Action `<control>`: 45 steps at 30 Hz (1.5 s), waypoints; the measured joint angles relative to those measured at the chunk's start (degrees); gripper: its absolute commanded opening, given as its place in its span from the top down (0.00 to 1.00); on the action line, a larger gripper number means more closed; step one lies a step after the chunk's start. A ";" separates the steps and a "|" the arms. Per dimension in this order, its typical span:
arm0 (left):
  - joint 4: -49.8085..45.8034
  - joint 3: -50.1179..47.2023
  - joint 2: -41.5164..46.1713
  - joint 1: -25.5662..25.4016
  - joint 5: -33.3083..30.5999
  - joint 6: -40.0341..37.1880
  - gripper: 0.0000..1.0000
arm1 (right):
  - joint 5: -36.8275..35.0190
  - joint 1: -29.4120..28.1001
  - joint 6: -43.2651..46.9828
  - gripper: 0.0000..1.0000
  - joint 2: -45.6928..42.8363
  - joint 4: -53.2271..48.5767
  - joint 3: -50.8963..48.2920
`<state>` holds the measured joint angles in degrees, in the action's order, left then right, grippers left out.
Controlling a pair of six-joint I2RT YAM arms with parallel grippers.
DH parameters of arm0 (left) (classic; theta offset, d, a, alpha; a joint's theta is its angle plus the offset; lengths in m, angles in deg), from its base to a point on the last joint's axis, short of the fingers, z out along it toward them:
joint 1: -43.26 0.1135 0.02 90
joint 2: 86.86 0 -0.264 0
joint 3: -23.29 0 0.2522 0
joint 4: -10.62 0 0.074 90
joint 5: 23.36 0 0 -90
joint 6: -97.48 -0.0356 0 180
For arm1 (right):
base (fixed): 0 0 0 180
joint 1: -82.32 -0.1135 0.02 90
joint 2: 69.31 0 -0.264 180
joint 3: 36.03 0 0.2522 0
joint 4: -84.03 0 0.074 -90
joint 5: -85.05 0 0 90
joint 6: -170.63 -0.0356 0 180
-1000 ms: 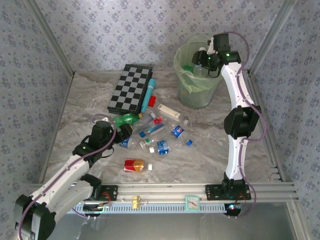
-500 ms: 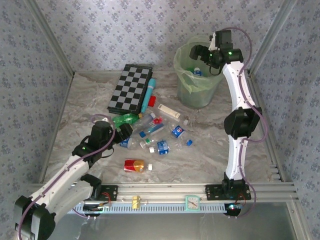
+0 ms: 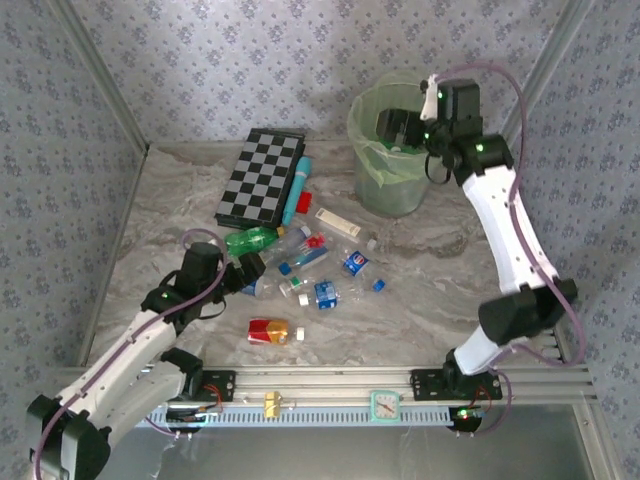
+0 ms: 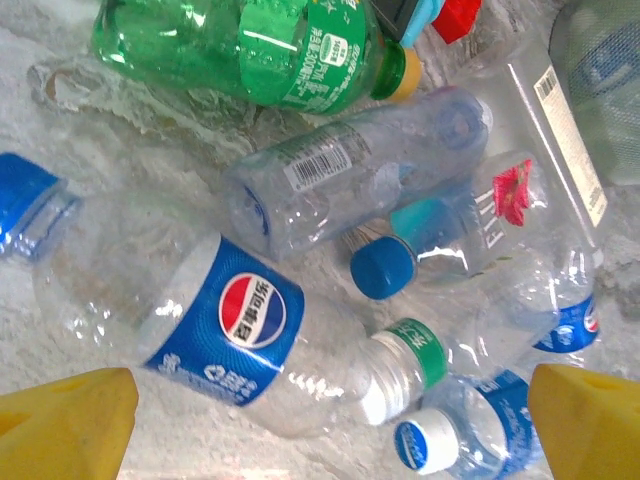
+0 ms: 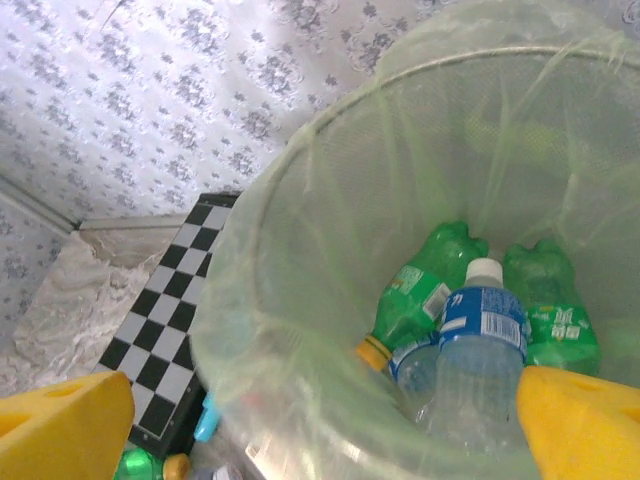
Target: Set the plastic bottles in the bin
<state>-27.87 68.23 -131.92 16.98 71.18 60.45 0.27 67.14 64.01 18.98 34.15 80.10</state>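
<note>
Right pincer (image 3: 390, 128) lifted above bin (image 3: 390, 190) rim, jaws wide, bottle (image 5: 480, 330) inside

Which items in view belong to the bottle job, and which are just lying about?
Job: bin; blue-label bottle inside it; loose bottles on the table, such as the green bottle and red-yellow bottle.
Lying about: checkerboard; cyan tube; red block.

Green bottle (image 4: 250, 50): top, lying on its side. Clear barcode bottle (image 4: 350, 175): just below it. Pepsi bottle (image 4: 230, 320): blue cap at left, lying across the middle. Blue-capped bottle (image 4: 450, 240): right. Left gripper (image 4: 325, 430): yellow fingertips (image 4: 60, 425) spread wide, lower corners.
</note>
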 measured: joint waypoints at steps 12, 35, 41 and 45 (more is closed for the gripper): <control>-11.41 1.66 8.37 -6.54 5.01 16.11 0.00 | -13.11 -11.89 -5.18 0.00 -21.84 16.13 -40.70; -12.50 2.62 -7.78 -16.28 16.31 13.81 0.00 | -25.27 -17.86 -14.53 0.00 -25.27 21.42 -54.14; -11.50 3.04 -8.17 -16.61 13.31 14.14 0.00 | -24.06 -18.73 -13.94 0.00 -25.27 23.02 -55.45; -11.06 4.44 -9.53 -16.59 9.38 13.73 0.00 | -19.17 -20.83 -11.23 0.00 -25.22 25.79 -57.20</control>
<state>-38.93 72.67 -141.45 0.39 80.56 74.18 -18.90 46.31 52.77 -6.24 59.94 22.90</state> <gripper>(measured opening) 0.997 0.998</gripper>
